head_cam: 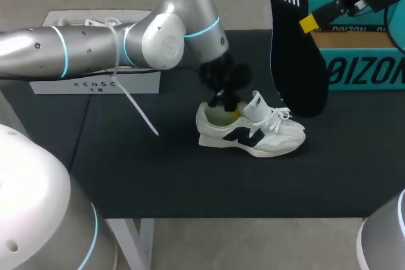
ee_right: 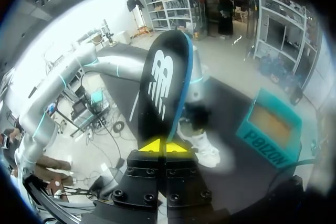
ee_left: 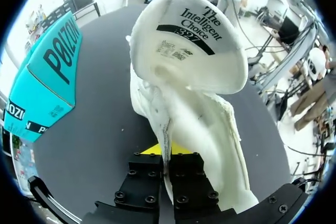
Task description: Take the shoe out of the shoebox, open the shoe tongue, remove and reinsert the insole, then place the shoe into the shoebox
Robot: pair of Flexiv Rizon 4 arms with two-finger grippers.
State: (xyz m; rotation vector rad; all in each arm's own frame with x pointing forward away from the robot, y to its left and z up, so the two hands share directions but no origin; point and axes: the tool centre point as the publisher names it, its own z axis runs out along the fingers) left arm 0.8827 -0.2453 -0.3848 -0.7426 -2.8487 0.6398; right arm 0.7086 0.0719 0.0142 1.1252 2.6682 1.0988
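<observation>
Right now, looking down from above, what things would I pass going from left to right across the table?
white box → shoe → insole, held up in the air → shoebox

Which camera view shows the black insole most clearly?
The head view: nearly the whole insole is visible, logo included. The right wrist view shows it rising from the right gripper. The left wrist view shows the shoe, no insole.

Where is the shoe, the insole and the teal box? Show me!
shoe (head_cam: 243,136), head view, the dark logo on its side.
insole (head_cam: 294,55), head view, the middle of its black face.
box (head_cam: 364,71), head view, its teal front wall.
</observation>
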